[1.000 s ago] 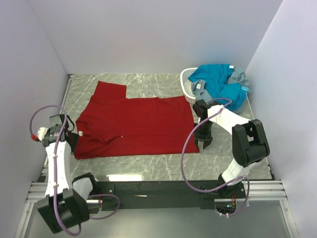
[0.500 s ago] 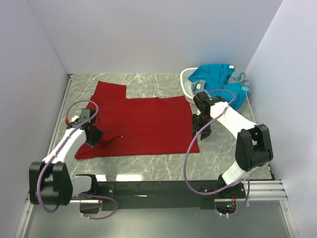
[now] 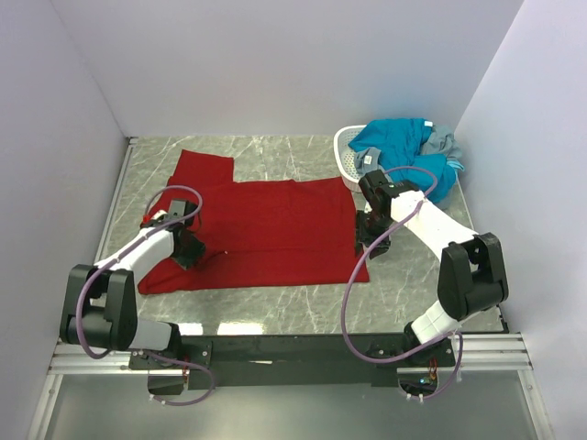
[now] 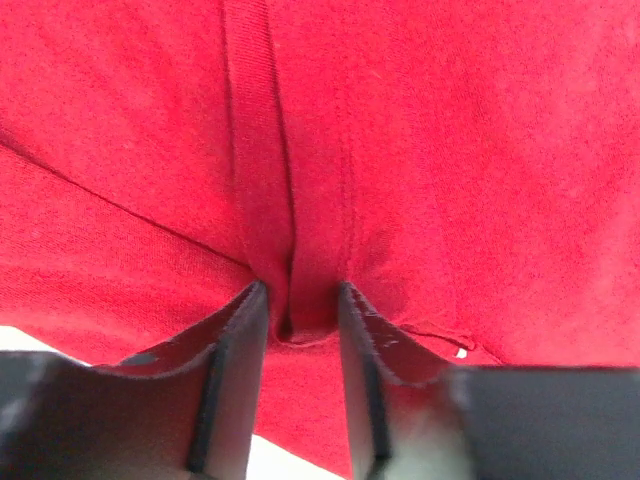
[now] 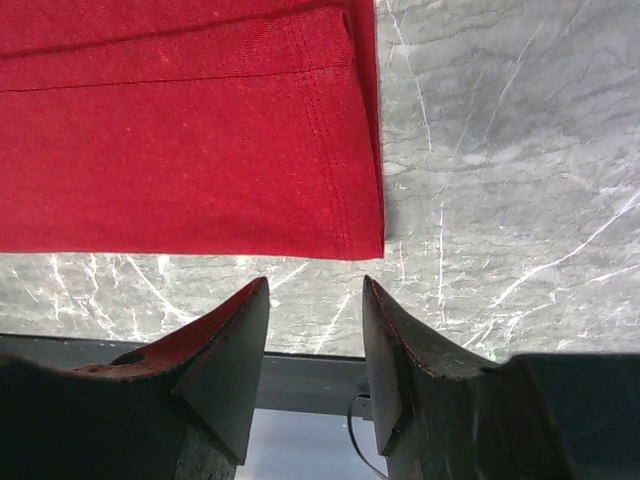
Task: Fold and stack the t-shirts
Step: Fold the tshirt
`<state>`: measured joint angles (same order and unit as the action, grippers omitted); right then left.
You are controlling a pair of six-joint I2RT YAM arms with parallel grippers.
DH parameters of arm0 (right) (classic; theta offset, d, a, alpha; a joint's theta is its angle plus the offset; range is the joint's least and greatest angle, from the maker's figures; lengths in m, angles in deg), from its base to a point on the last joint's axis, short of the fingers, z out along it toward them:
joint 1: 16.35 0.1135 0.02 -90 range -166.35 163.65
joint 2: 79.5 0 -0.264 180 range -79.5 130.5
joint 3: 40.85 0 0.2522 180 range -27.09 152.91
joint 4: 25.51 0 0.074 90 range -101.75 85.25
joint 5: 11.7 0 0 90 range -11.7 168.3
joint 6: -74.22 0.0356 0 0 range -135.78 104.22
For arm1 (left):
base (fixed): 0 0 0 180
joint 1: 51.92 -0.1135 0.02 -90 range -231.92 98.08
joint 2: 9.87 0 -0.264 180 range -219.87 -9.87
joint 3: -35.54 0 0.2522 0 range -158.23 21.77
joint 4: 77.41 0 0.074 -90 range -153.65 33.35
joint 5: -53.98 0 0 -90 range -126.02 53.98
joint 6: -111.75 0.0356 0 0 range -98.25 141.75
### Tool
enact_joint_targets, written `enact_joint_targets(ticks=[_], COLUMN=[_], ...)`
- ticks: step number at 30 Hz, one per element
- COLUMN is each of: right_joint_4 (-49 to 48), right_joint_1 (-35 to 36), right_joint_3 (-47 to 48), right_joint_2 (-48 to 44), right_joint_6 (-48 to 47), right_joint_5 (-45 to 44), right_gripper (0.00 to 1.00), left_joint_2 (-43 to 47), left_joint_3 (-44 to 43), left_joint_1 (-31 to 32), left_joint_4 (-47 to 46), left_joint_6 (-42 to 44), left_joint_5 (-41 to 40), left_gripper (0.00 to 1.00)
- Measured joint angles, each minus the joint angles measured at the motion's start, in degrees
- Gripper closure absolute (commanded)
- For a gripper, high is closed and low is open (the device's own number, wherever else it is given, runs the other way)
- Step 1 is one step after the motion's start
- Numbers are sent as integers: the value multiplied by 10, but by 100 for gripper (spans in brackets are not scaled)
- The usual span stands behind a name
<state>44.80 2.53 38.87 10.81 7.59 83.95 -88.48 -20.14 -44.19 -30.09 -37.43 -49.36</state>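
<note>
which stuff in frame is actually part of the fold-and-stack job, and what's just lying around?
Part of the job:
- red t-shirt, spread flat
- teal-blue t-shirt, heaped at far right
- grey t-shirt, bunched in the same heap

Just lying about:
- white basket, under the heap
- marble table
- purple cables on the arms

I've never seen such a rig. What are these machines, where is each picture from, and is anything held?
Two robot arms, bolted at the near edge of a grey marble table, each end in a two-finger gripper. The wide picture looks down from above; the close-ups come from wrist cameras. A dark red cloth t-shirt lies spread out. The left gripper pinches a ridge of it. The right gripper is open and empty, over table beside the shirt's corner. Far right, teal-blue and grey shirts are heaped on a white perforated basket.
</note>
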Motion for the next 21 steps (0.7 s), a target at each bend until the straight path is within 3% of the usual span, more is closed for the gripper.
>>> enact_joint_targets(ticks=[3, 8, 21], right_joint_4=[0, 0, -4], right_joint_1=[0, 0, 0], right_joint_3=[0, 0, -1], right_joint_2=[-2, -3, -3], right_joint_6=[0, 0, 0], right_joint_5=[0, 0, 3], right_gripper=[50, 50, 50], left_joint_2=[-3, -12, -166], left_joint_3=[0, -15, -170], left_joint_1=[7, 15, 56], left_joint_4=[-3, -1, -9], left_joint_6=[-2, 0, 59], left_joint_5=[0, 0, -3], left_gripper=[81, 98, 99])
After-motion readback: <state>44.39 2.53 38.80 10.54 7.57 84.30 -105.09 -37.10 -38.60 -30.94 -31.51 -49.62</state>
